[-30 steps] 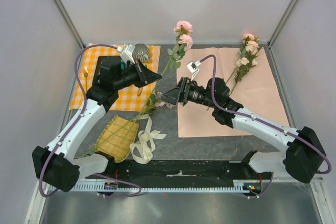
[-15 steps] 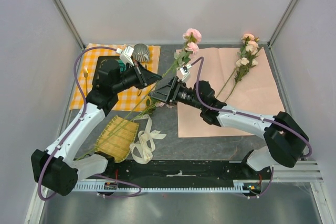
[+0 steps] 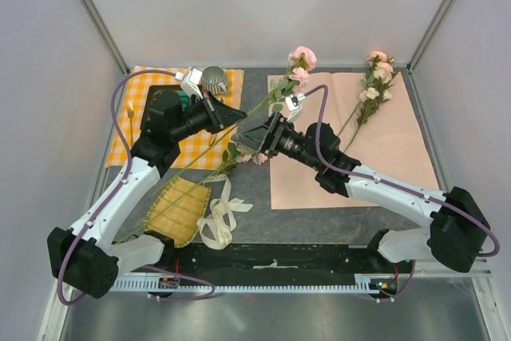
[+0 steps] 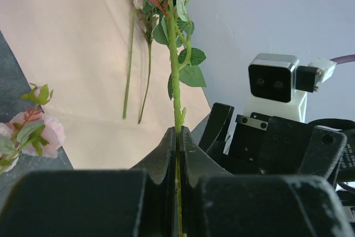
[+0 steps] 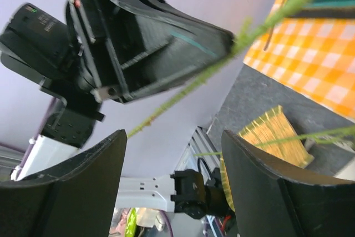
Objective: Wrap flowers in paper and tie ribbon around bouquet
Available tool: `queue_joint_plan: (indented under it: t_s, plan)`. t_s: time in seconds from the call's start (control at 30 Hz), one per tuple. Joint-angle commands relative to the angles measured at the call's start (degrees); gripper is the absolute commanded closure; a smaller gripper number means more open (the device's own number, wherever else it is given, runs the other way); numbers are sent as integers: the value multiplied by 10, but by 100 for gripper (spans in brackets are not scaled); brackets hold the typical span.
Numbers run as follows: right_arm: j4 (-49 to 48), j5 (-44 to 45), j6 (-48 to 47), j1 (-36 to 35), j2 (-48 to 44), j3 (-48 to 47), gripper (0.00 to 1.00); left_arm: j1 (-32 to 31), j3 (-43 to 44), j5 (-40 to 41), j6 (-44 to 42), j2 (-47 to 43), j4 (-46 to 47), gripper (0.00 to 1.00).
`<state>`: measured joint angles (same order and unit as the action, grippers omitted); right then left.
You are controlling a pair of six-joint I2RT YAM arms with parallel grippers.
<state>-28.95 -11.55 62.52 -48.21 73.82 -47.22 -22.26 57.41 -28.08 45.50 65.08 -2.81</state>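
Observation:
My left gripper (image 3: 237,117) is shut on the thin green stem (image 4: 176,84) of one of the flowers, held up in the air, its pink blooms (image 3: 302,57) over the paper's far left corner. My right gripper (image 3: 242,140) stands open just right of the left one. The held stem (image 5: 219,62) crosses beyond its fingertips and nothing lies between them. A second stem of flowers (image 3: 374,85) lies on the large pink paper (image 3: 383,157). More flowers (image 3: 239,156) lie on the dark table. The cream ribbon (image 3: 219,215) lies looped near the front.
An orange-checked cloth (image 3: 152,129) at the back left carries a dark tray and a silver cup (image 3: 214,79). A yellow-green bamboo mat (image 3: 180,209) lies left of the ribbon. White walls close in the table on three sides.
The left gripper has stayed in place, but the held flower has tilted to the right, its blooms still by the paper's corner. The right gripper has barely moved, still close to the left gripper.

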Motion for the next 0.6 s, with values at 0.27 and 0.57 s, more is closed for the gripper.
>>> queue_joint_plan:
  t_s: [0.27, 0.57]
  plan:
    - [-92, -25, 55, -48, 112, -100, 36, -2, -44, 20, 50, -48, 98, 98]
    - [-117, 18, 73, -67, 127, -97, 44, -2, -59, 21, 63, -72, 105, 99]
